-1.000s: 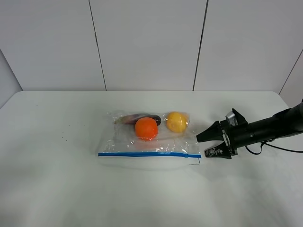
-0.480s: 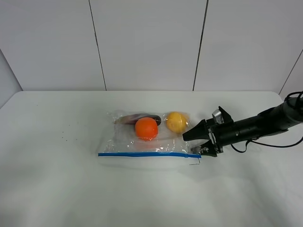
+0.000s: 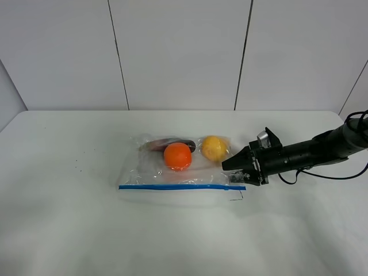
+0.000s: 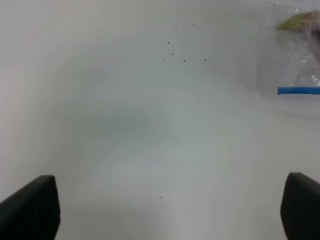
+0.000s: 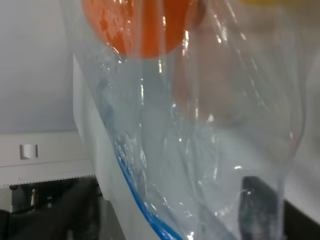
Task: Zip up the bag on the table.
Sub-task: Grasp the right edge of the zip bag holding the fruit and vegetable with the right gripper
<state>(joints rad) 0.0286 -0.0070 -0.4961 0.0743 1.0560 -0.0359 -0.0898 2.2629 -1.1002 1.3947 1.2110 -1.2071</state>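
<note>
Straddling bag [image 3: 150,170] corner, right gripper [image 3: 230,174], grip unclear, left gripper [image 4: 165,207] spread wide, wrist-view only.

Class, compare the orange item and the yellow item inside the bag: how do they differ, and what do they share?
Colour: the orange item is bright orange, the yellow item pale yellow.
Size: the orange item looks a little bigger than the yellow item.
Place: the orange item sits mid-bag, nearer the zip strip; the yellow item lies in a far corner, closer to the right gripper.
Both are roundish and lie inside the clear bag.
</note>
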